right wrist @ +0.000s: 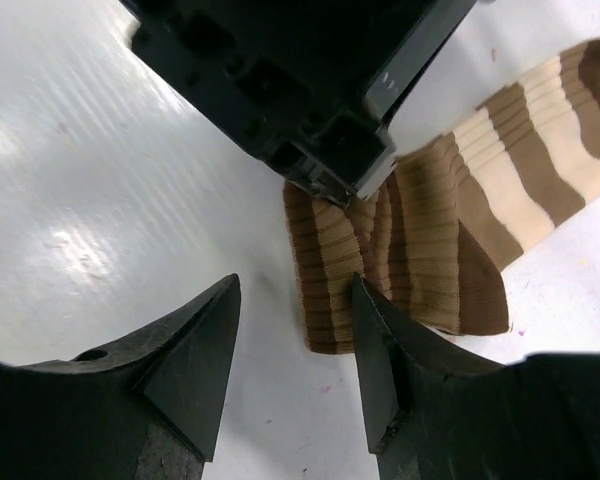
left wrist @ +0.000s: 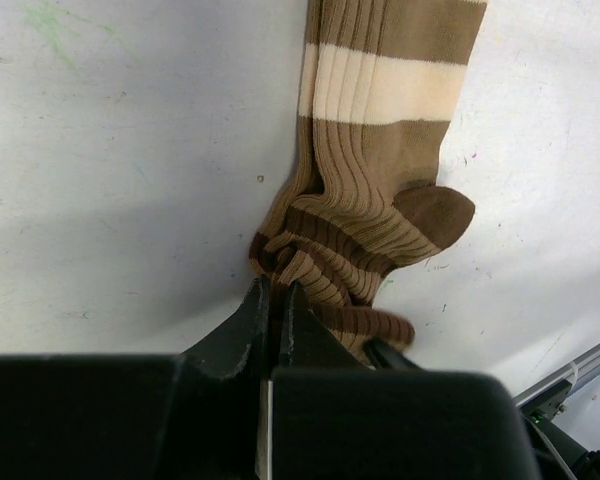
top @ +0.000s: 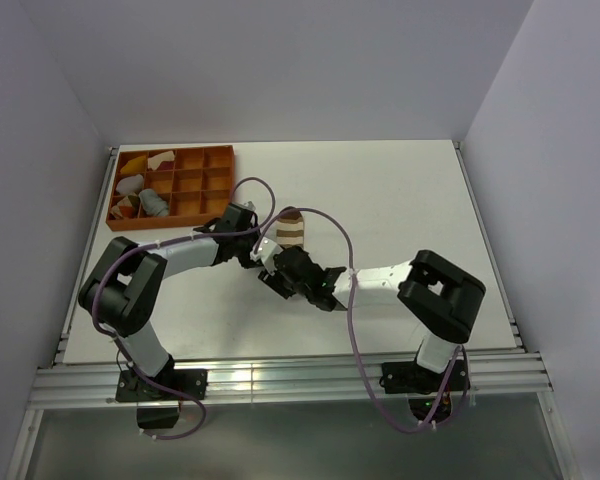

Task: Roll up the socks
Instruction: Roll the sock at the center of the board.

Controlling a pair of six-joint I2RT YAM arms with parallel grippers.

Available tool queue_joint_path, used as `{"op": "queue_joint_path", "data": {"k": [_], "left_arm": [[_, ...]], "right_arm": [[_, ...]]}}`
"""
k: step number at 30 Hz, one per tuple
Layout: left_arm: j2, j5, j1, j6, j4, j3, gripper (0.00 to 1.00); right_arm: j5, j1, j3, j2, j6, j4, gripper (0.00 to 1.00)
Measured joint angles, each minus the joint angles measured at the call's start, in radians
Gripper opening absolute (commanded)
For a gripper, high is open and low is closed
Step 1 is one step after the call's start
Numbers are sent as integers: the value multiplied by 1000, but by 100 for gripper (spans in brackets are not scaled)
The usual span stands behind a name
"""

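I see the table [top: 400, 200] with the orange tray [top: 180, 150] at the far left, well apart from the work. The brown striped sock [left wrist: 380, 170] lies mid-table with its near end bunched. The left gripper [left wrist: 273, 300] has its jaws together, pinching that bunch, I reckon to anchor the roll. The right gripper [right wrist: 296, 295] is spread and empty, just beside the bunch, probably lining up a fresh bite.
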Motion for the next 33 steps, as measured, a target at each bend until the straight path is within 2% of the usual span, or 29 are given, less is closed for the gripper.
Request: {"op": "queue_joint_path", "data": {"k": [11, 14, 15, 17, 18, 20, 21, 22, 26, 29, 33], "left_arm": [[3, 2, 0, 1, -1, 5, 0], [3, 2, 0, 3, -5, 10, 0], [3, 2, 0, 3, -6, 11, 0], [3, -1, 0, 3, -5, 11, 1], [3, -3, 0, 3, -5, 11, 3], [3, -6, 2, 2, -5, 11, 13], [3, -8, 4, 1, -5, 11, 26], [2, -10, 6, -2, -3, 9, 43], [-40, -31, 28, -24, 23, -41, 61], [-103, -40, 49, -42, 31, -93, 65], [-177, -56, 63, -63, 64, -149, 65]], "right_arm": [[97, 3, 17, 87, -14, 48, 54], [119, 3, 31, 108, -15, 48, 42], [126, 3, 34, 113, -17, 48, 32], [128, 0, 35, 115, -17, 51, 20], [126, -1, 35, 113, -18, 52, 11], [119, -8, 38, 112, -16, 50, 5], [111, -11, 39, 111, -16, 46, 0], [97, -17, 42, 108, -14, 42, 0], [-16, -60, 68, 102, 11, -8, 0], [-145, -106, 109, 102, 45, -69, 0], [-309, -159, 185, 122, 93, -179, 0]]}}
